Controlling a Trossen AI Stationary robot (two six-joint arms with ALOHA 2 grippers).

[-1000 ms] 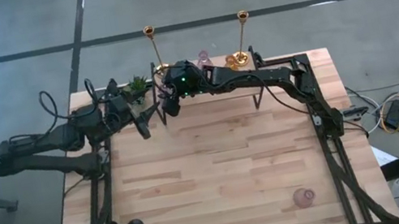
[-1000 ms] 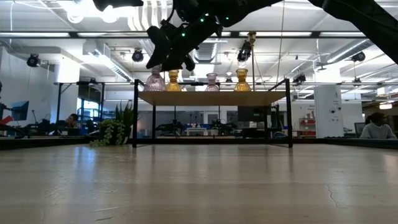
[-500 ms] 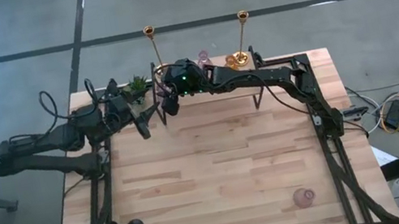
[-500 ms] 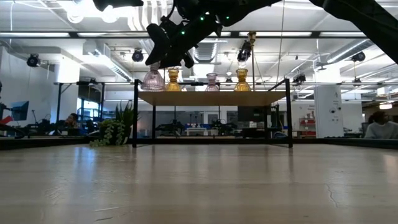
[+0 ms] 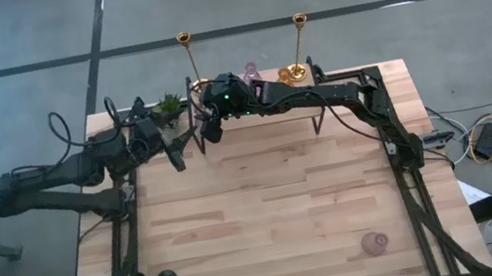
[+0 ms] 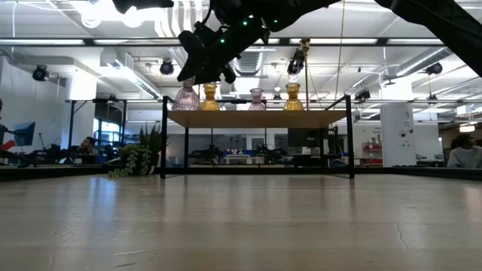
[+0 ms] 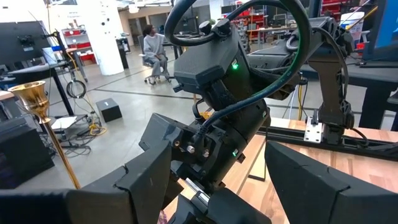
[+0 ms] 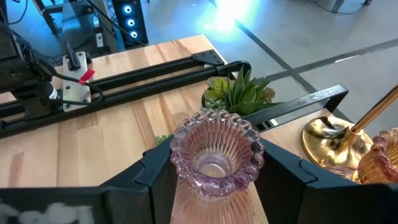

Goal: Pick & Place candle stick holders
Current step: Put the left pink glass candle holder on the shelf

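Nothing has shifted: right pincer (image 8: 214,186) grips a pink holder (image 8: 216,157) at the shelf (image 6: 256,118); left pincer (image 7: 214,186) open.

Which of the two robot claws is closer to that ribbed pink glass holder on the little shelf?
The right one. The right gripper has its fingers on either side of the pink glass holder on the shelf. The left gripper hangs open just beside it, above the table.
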